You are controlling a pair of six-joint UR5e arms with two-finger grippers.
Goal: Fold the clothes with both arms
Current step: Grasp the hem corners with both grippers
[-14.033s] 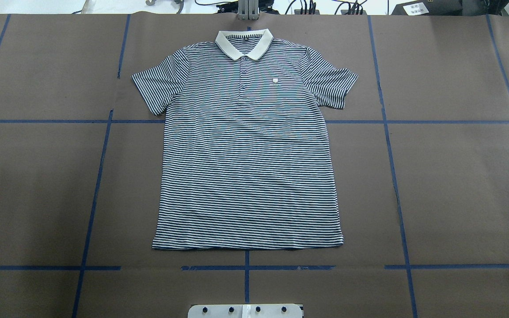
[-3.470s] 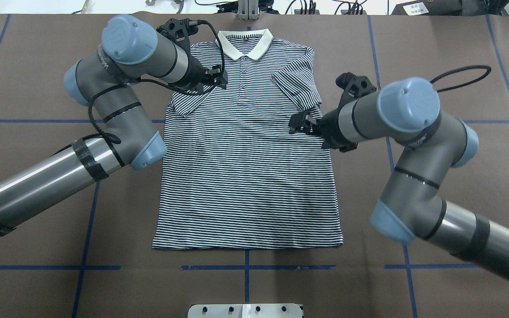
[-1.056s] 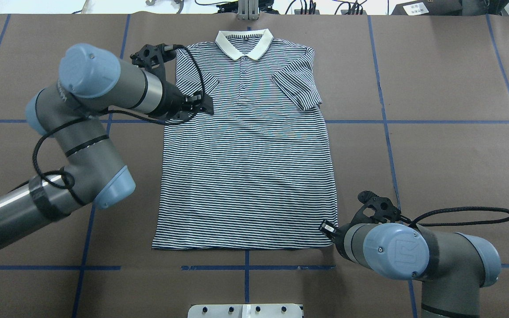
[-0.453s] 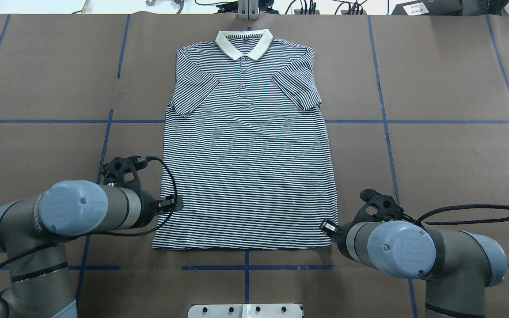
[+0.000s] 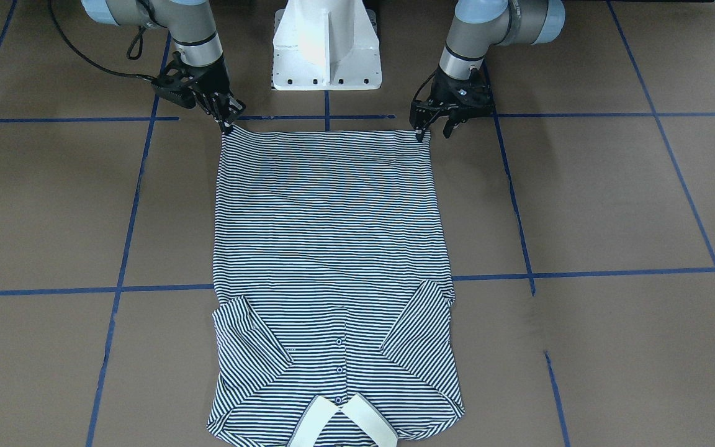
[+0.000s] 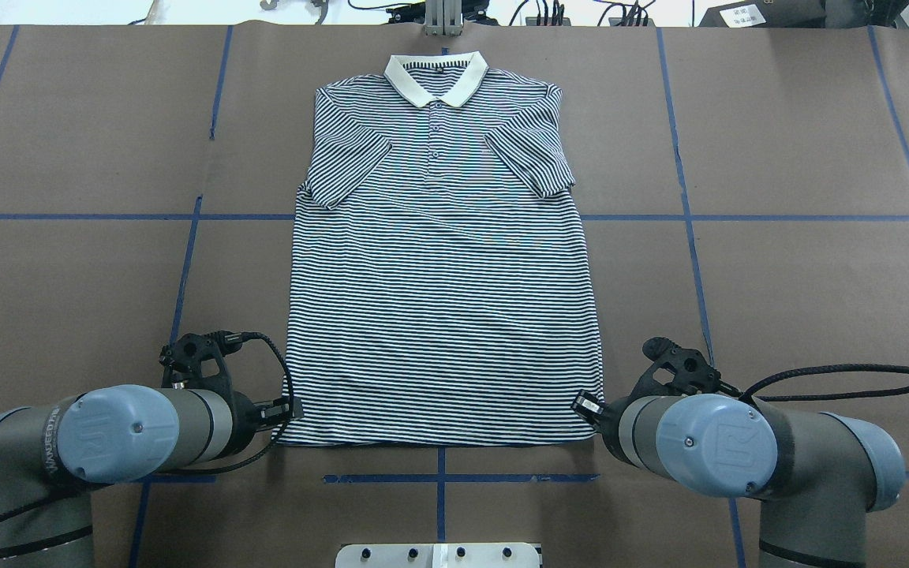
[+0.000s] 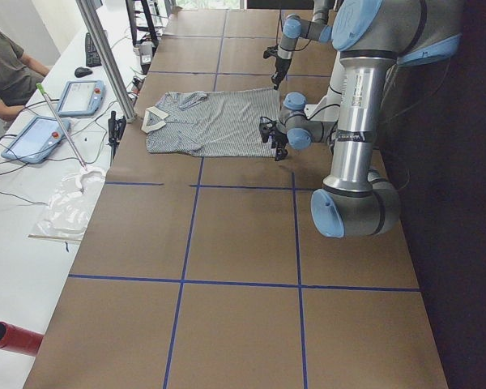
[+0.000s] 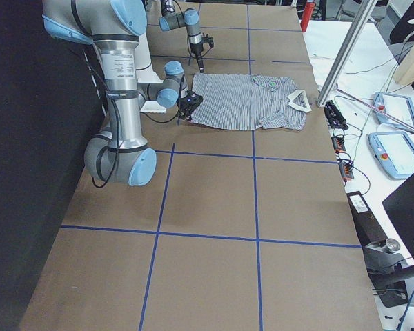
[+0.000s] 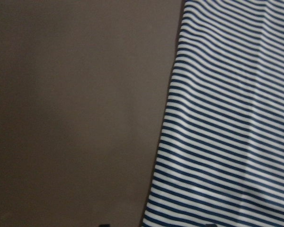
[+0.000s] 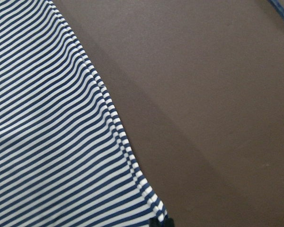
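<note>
polo shirt (image 6: 439, 315) lay flat and face up mid-table (image 6: 817, 315), collar (image 6: 435, 79) at the far side, both sleeves (image 6: 344, 170) folded in over the chest, body smooth, hem (image 6: 439, 438) toward the robot. At the hem's left corner the left arm (image 6: 107, 442) sat low, wrist pointing down; left gripper (image 5: 433, 131) jaws were spread, one fingertip on the corner. The right arm (image 6: 715, 446) mirrored it at the other corner; right gripper (image 5: 228, 124) jaws looked pinched together on the cloth. The white pedestal base (image 5: 326, 43) stood just behind the hem, between the arms.
</note>
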